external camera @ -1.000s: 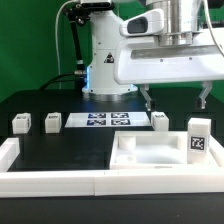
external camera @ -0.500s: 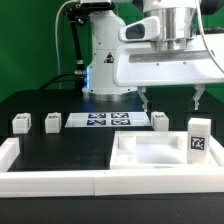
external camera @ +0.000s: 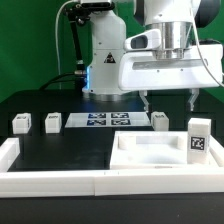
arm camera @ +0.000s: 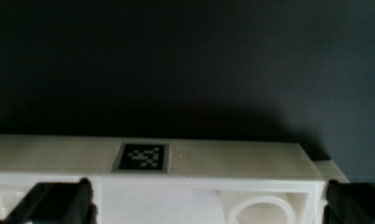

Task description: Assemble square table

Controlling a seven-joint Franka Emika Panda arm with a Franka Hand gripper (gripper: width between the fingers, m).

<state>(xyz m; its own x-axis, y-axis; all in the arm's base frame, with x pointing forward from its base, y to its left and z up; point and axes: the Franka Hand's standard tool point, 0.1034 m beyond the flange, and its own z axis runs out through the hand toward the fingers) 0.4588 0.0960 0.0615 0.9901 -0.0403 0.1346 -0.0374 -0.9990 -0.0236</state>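
The square table's white slab (external camera: 150, 152) lies rim-up at the front on the exterior view's right. In the wrist view its tagged edge (arm camera: 143, 157) and a round socket (arm camera: 262, 210) show. My gripper (external camera: 170, 101) hangs open above the slab's far edge without touching it. In the wrist view the slab runs on past the gripper's dark left finger (arm camera: 59, 205). Two leg blocks (external camera: 20, 124) (external camera: 52, 122) sit at the left, a third (external camera: 159, 120) lies behind the slab, and another (external camera: 197, 136) stands upright at the slab's right.
The marker board (external camera: 100, 120) lies flat between the leg blocks in front of the robot base (external camera: 100, 60). Long white border rails (external camera: 50, 178) run along the table's front and left edges.
The hand has turned a little about its own axis and dipped slightly over the slab. Its fingers stay open, and no part has moved.
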